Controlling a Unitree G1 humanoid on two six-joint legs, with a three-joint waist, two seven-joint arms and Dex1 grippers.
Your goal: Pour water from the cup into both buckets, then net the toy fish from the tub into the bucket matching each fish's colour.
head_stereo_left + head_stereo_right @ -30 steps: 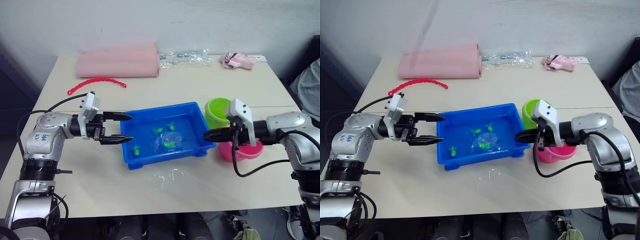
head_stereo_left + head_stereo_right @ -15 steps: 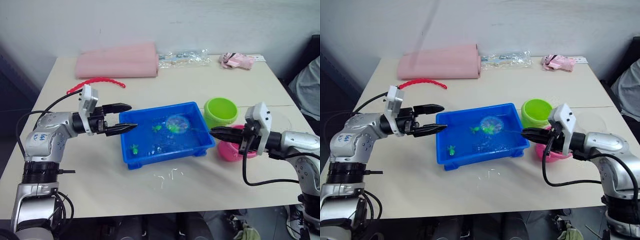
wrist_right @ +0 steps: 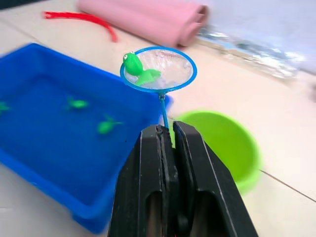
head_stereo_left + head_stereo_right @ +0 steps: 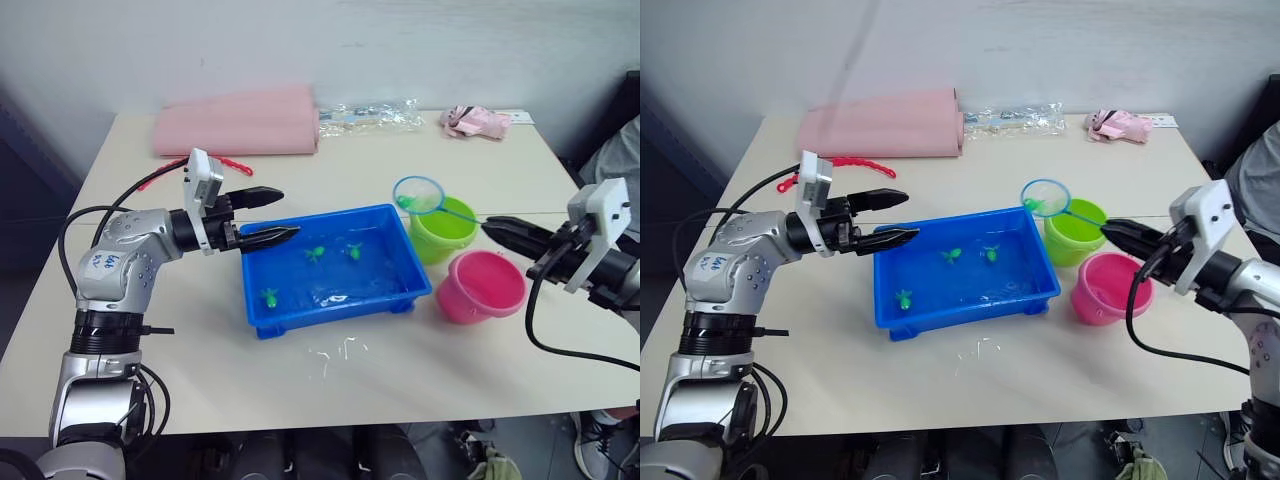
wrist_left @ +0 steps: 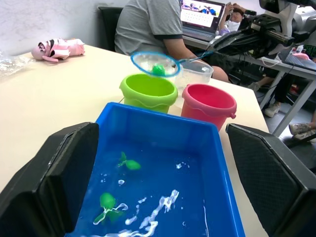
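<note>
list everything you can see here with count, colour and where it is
tub: 1, blue, table centre, holding water
toy fish: 3 green in the tub; 1 green in the net
net: 1, blue rim, held above the green bucket's far-left edge
green bucket: 1, right of the tub
pink bucket: 1, nearer than the green one
cup: 1, clear, right of the buckets
folded pink cloth: 1, far left
red beaded strip: 1, near the cloth
clear plastic bag: 1, far edge
pink toy: 1, far right
person: 1, grey shirt, seated beyond the table
left gripper: open, over the tub's left rim
right gripper: shut on the net
</note>
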